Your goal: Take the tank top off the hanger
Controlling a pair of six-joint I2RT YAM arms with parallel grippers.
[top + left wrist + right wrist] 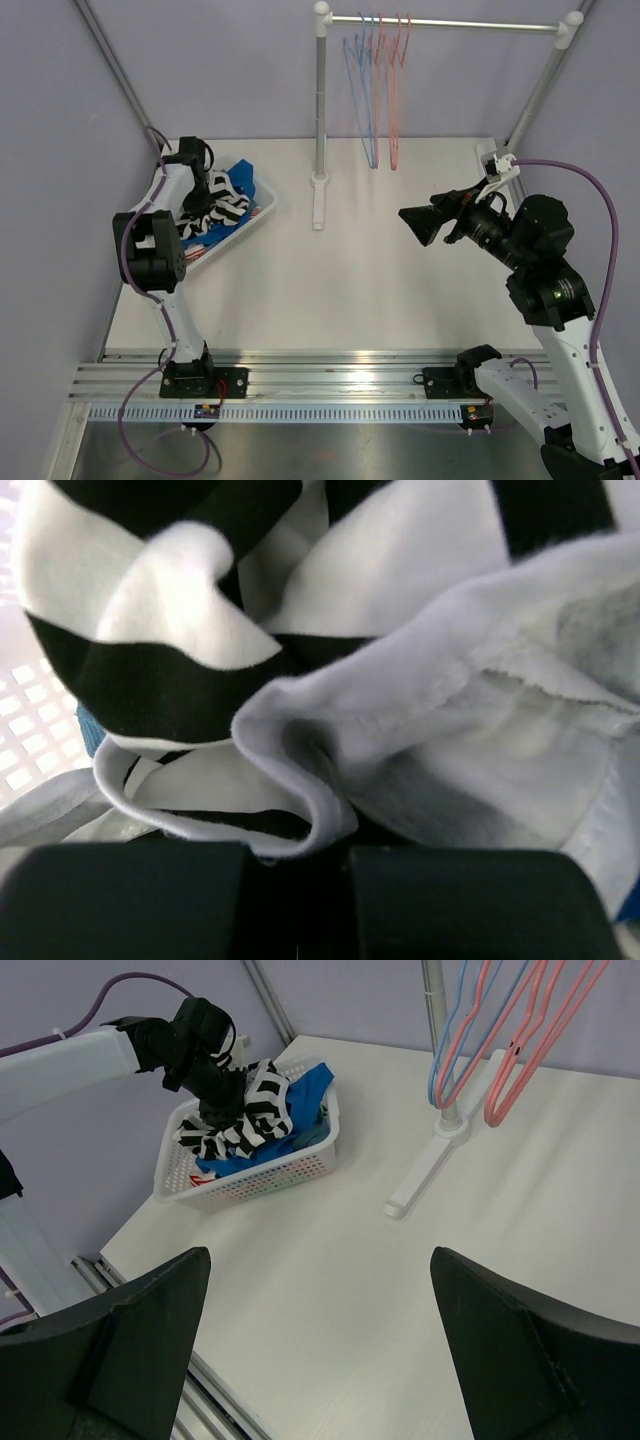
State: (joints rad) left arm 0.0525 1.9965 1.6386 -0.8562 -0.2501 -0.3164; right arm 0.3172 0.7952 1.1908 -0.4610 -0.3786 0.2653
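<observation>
I read the left hand [300,852] clamped on a fold of the striped tank top [150,630] inside the basket [290,1175]. The right hand [422,226] stands wide apart above the desk [350,290].

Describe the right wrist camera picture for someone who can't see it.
The left claw is buried in a black-and-white striped garment, heaped with blue cloth in a white basket at upper left. Empty pink and blue hangers hang at upper right. The right claw frames the bottom, its two dark fingers wide open.
</observation>
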